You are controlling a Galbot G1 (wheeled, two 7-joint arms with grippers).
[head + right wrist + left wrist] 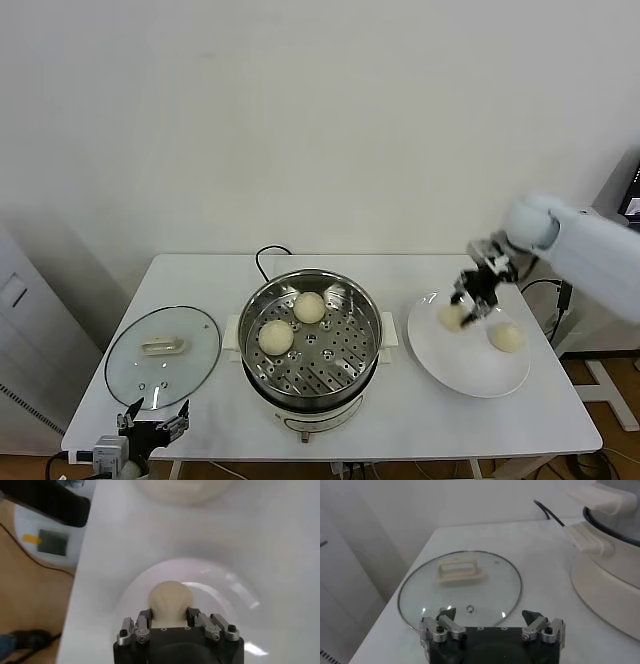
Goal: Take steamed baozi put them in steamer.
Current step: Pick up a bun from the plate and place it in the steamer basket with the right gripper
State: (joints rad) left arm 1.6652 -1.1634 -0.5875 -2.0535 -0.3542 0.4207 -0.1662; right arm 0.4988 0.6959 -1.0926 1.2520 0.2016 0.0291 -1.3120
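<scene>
Right gripper jaws clamp a baozi over the plate.

A glass lid with a cream handle lies flat on the white table, left side; a white plate sits right

Right arm: smooth white casing, rounded joint. Right gripper: black body, grey metal finger links, dark screws. Left gripper: black block, silver links, black pointed tips.
</scene>
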